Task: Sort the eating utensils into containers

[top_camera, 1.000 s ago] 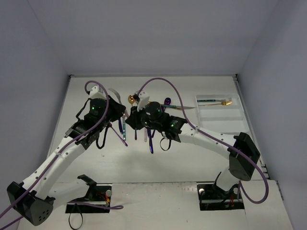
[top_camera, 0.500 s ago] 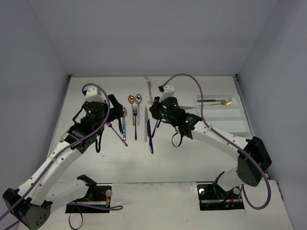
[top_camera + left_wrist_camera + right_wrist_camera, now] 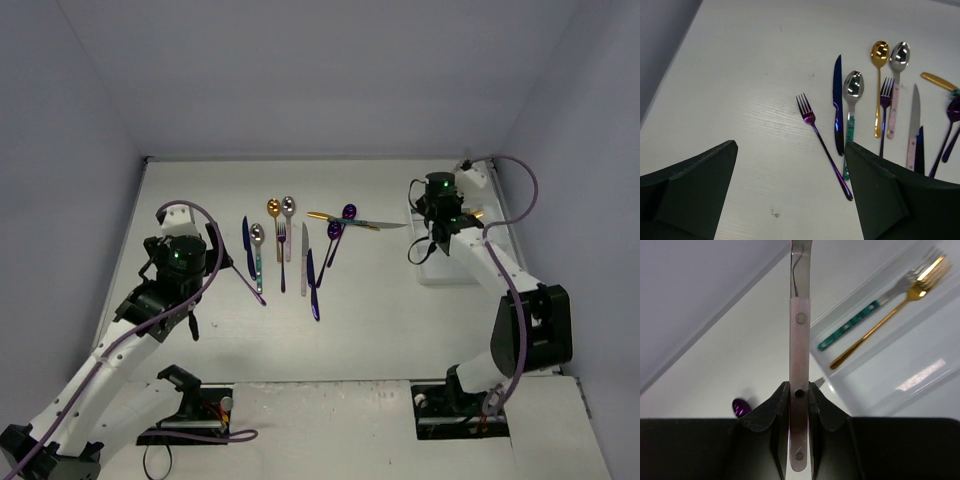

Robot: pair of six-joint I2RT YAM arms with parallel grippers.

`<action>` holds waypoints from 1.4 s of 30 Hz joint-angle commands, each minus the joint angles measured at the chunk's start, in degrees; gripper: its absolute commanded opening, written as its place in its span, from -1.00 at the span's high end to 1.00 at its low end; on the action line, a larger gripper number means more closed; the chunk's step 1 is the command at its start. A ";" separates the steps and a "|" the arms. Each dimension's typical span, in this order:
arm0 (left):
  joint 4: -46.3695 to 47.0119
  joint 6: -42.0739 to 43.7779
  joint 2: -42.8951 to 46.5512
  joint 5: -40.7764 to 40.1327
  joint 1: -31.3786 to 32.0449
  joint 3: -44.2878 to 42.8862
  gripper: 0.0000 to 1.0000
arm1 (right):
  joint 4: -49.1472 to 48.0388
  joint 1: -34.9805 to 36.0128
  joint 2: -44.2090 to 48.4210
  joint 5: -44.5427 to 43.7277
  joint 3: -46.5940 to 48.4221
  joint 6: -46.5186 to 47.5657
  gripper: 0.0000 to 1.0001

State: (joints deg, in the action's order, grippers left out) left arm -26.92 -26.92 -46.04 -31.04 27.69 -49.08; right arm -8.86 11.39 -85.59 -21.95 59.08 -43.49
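Right gripper (image 3: 799, 390) is clamping a pink-handled riveted silver utensil (image 3: 800, 340), a grip the overhead view hides. White three-compartment plastic tray (image 3: 920, 375) is lying ahead-right of it. Left gripper (image 3: 790, 150) is hanging jaws apart, purple metal fork (image 3: 826, 151) just ahead.

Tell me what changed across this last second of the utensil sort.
The right gripper, shut on a pink-handled silver utensil, carried it from the middle of the table rightward to above the white three-compartment plastic tray. The left gripper opened and drew back toward the near left, empty. The green-handled fork and gold fork in the tray did not move.
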 commanded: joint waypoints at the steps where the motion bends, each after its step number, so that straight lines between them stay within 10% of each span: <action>1: 0.27 4.47 0.64 -2.94 -0.77 -3.30 -0.73 | -0.96 -4.24 -5.62 -1.00 2.55 -11.63 1.00; 23: 2.29 3.19 2.42 7.04 -9.40 -0.16 -0.73 | -0.92 -8.65 -25.06 2.75 13.14 -33.22 0.71; 31: 0.42 1.10 -0.91 8.67 -9.49 -1.17 -0.73 | -0.92 -7.24 -19.23 1.52 13.82 -24.09 -0.15; 42: -5.07 -9.68 -11.73 14.05 -9.40 -6.21 -0.73 | -0.81 -4.18 -3.05 5.52 9.30 -3.89 -0.35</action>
State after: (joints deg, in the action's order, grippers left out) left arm -31.68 -30.44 -54.93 -19.24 18.61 -51.09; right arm -8.28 5.48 -97.05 -17.47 69.75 -58.89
